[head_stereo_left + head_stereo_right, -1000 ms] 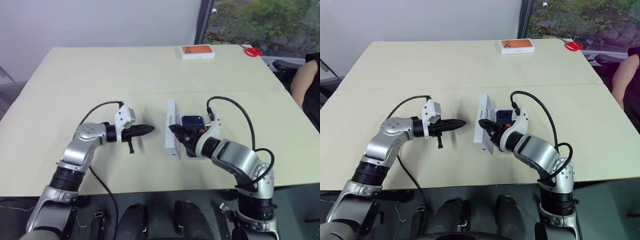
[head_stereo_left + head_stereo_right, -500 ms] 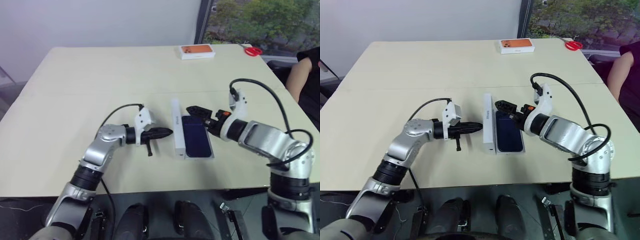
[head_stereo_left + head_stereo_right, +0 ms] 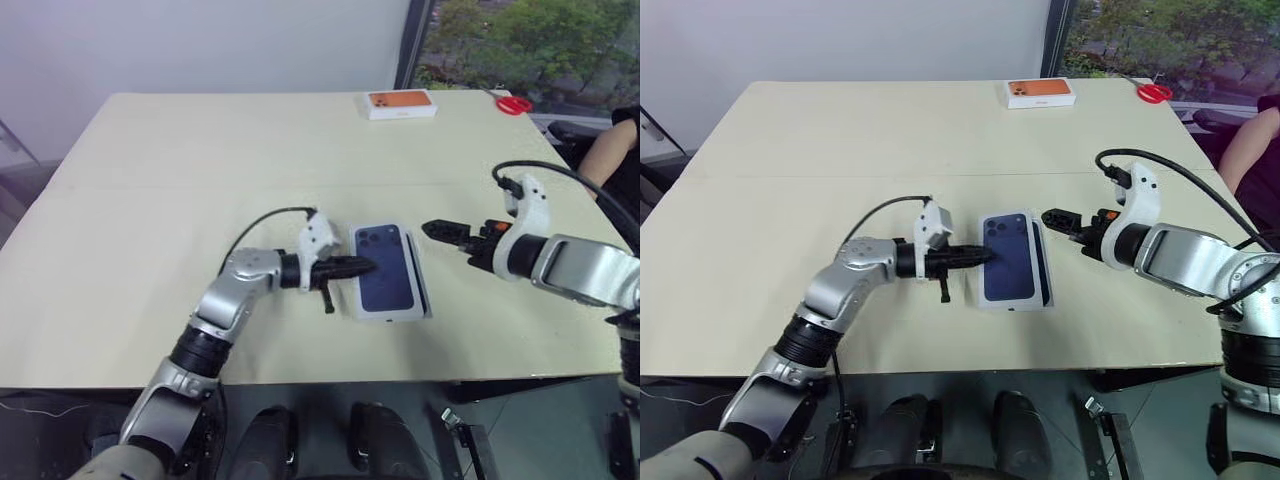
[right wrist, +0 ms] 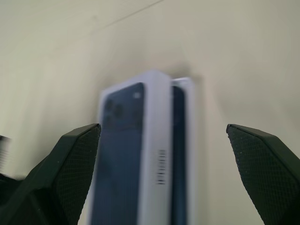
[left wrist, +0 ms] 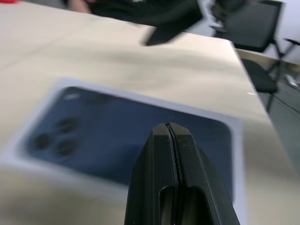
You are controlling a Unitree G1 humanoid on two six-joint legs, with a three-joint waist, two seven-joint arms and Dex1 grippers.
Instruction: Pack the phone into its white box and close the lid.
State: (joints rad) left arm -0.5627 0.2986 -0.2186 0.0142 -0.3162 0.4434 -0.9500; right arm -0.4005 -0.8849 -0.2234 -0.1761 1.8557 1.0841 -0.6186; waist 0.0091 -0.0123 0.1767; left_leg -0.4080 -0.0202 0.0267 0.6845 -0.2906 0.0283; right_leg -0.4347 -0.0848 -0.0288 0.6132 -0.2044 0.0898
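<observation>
Two arms work here. I keep the left gripper [image 3: 985, 257] with jaws shut and empty, moving close to the lid [image 3: 1015, 270], which lies off to one side on the white box [image 4: 188, 154] on the worktop [image 3: 840, 150]; I judge the phone is inside. Right gripper [image 3: 1065, 221] jaws gape wide, empty, just beside.

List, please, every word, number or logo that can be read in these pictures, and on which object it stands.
None can be read.
lid: a small grey mark on its side wall, too blurred to read.
orange-topped box: any print is too small to read.
</observation>
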